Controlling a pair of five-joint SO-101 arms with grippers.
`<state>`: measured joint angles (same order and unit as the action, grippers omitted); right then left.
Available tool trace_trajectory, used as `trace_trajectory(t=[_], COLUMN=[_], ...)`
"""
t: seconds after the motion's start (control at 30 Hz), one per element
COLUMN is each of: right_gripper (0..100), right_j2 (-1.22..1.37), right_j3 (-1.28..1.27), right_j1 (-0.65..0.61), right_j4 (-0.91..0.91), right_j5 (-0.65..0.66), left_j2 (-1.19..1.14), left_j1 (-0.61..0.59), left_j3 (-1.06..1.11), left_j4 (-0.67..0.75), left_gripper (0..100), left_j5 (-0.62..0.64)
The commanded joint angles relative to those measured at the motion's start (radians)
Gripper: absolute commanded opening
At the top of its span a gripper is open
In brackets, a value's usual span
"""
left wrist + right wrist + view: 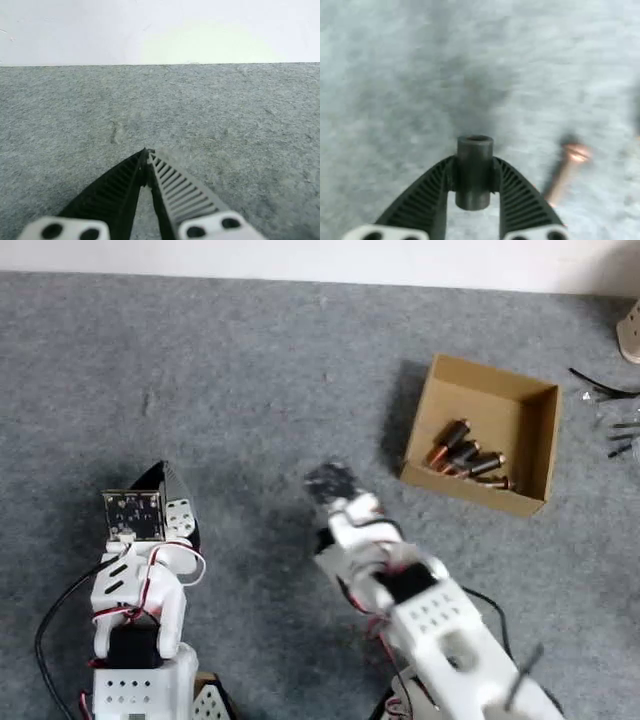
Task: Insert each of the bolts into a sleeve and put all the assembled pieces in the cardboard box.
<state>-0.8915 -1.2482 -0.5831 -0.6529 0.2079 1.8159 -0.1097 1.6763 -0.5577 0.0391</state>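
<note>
A: Starting at the left. What is the left gripper (165, 475) (148, 154) doing?

B: It is raised well above the grey felt counter (250, 360) on the left side, well apart from the task's things. Its jaws are meeting at the tips and gripping nothing. In its wrist view, bare felt is running ahead to a white wall (160, 30).

A: Moving to the middle?

B: The right gripper (328, 485) (475, 172) is sitting near the centre of the counter, between the left arm and the box. Its jaws are standing partly apart and clamping a sleeve (475, 152) between them. The sleeve is dark, lying along the line of the jaws, with its open end pointing away from the wrist.

A: Anything lying near it?

B: A copper-coloured bolt (567, 172) is lying on the felt near that gripper, apart from the sleeve and touching neither jaw. It is showing blurred, so I am noting no finer detail.

A: And at the right?

B: The cardboard box (470, 492) is sitting open-topped on the right half of the counter. Several assembled pieces (465, 455) are lying bunched together inside it, toward its near wall, dark bodies with copper ends showing. I cannot tell the exact count. Past the box, at the right edge, thin black strands (612, 425) are lying on the felt, too small to identify.
</note>
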Motion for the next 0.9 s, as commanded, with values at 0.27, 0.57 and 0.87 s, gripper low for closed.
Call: trace_trajectory(t=[0.27,0.57,0.87], right_gripper=[0.4,0.4,0.4], right_j2=[-0.756,-0.935,-0.949], right_j3=[-0.355,-0.397,-0.4], right_j1=[0.186,0.318,0.443], right_j4=[-0.044,-0.145,-0.124], right_j5=[-0.011,-0.057,-0.135], left_j2=[0.002,0.001,0.001], left_j1=[0.312,0.476,0.545], left_j3=[0.018,0.018,0.018], left_j4=[0.017,0.021,0.018], left_gripper=[1,3,11], left_j5=[0.005,0.005,0.04])
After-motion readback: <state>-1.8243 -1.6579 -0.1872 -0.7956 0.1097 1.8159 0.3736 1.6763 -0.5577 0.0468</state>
